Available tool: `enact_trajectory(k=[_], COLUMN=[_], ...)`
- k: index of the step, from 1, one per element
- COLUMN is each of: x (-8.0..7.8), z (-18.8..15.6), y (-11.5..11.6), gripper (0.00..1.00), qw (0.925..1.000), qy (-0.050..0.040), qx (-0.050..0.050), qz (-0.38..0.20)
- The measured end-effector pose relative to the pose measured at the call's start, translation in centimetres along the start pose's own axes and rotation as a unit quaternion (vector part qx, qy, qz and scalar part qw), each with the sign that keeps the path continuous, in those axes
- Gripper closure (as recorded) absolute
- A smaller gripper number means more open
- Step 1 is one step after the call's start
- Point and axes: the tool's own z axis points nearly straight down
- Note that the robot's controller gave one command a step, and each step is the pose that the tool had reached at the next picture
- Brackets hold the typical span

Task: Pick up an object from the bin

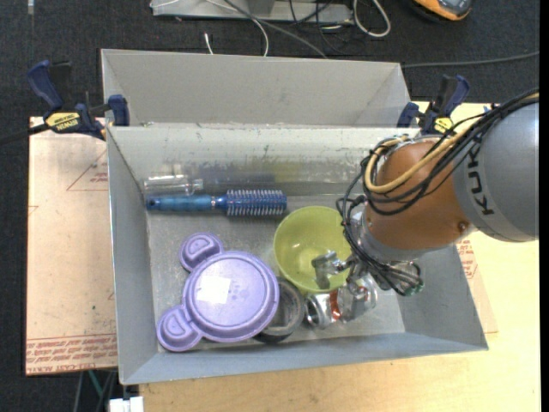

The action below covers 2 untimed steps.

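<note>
The arm's orange wrist cover [412, 200] is being seen uppermost, over the right side of the grey bin [257, 354]. Below it the claw [339, 286] is being held low at the right rim of the green bowl [298, 245], just above a small silver-and-red thing [324, 312] that is lying close to the near wall. Whether the claw is wide or narrow cannot be told. The bowl is being crowded on its near left by a dark ring [288, 320] and a purple eared lid [225, 294], which are touching each other. A blue brush [219, 203] is being kept along the far side, with a clear tube [171, 181] just behind it. Bare metal is being left along the left wall and in the near right corner, past the claw. Dark floor [77, 24] is being seen beyond the far wall.
</note>
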Motion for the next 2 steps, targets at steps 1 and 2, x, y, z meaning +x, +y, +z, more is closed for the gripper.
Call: enact_trajectory(k=[1,2], x=[0.0,-0.1], z=[0.0,-9.8], y=[0.0,0.1], gripper=[1.00,1.00], qw=[1.0000,0.9999], qy=[0.0000,0.0014], qx=[0.000,-0.002], qz=[0.000,-0.011])
